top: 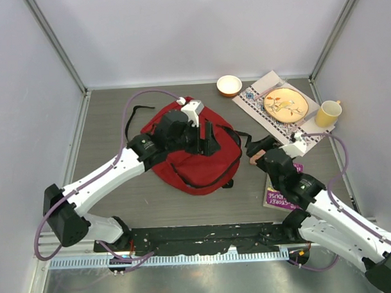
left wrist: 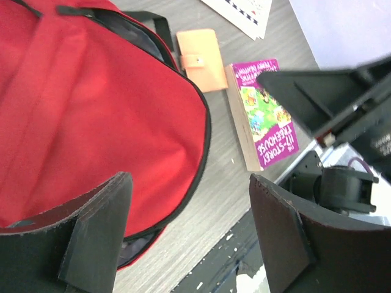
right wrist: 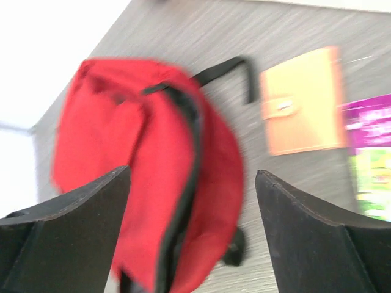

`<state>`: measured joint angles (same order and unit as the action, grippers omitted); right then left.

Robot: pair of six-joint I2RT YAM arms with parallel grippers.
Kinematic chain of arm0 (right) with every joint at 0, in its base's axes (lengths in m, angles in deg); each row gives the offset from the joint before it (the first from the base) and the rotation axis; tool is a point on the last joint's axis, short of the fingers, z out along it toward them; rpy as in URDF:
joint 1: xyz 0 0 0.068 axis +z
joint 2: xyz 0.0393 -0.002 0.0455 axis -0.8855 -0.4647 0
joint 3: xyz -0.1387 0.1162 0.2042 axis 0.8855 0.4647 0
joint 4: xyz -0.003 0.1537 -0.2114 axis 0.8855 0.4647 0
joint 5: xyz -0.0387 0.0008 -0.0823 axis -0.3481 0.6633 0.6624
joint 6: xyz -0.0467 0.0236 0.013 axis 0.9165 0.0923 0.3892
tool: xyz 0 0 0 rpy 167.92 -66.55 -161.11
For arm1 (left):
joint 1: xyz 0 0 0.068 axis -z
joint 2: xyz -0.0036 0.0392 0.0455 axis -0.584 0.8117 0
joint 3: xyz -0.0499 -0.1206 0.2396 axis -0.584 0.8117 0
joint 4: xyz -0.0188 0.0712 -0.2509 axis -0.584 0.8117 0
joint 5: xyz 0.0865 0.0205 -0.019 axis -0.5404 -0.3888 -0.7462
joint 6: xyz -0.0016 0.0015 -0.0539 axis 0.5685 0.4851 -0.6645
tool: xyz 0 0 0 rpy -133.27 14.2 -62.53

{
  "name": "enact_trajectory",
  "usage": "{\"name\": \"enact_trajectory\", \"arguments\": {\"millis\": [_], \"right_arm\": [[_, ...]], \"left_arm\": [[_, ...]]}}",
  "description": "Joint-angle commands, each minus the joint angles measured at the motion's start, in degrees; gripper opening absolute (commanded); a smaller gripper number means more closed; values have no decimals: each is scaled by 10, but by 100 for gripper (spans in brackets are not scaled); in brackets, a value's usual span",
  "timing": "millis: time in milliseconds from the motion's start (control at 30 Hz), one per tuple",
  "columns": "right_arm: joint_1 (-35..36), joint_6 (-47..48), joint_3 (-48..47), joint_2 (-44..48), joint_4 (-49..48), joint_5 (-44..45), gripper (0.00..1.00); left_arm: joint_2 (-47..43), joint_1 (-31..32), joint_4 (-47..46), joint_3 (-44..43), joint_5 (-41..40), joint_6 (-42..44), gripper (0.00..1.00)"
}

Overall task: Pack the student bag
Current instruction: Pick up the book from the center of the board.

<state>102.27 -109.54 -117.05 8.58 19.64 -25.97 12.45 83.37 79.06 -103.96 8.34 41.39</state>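
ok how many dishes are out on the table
3: a bowl at the far edge, left of the mat; a plate on the mat; a yellow cup at its right edge. The bag could hide more.

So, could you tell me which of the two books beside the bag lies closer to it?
The small orange notebook with the snap tab: it lies right beside the red bag, while the purple book sits farther out.

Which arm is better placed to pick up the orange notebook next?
The right, probably. The right gripper, open, hangs close to the orange notebook beside the student bag, whereas the left gripper, also open, is over the bag itself.
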Motion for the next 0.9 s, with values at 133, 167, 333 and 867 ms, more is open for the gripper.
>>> {"name": "enact_trajectory", "arguments": {"millis": [133,167,333,867], "right_arm": [[-202,15,-92,-36,301,75,100],[-269,37,-90,-41,303,53,100],[-424,82,-72,-65,315,-38,100],[-577,103,56,-129,188,-210,100]], "left_arm": [[37,41,-83,-32,53,2,92],[57,45,-89,-37,56,2,94],[152,71,-119,-98,86,-11,100],[402,123,-184,-214,140,-115,100]]}}
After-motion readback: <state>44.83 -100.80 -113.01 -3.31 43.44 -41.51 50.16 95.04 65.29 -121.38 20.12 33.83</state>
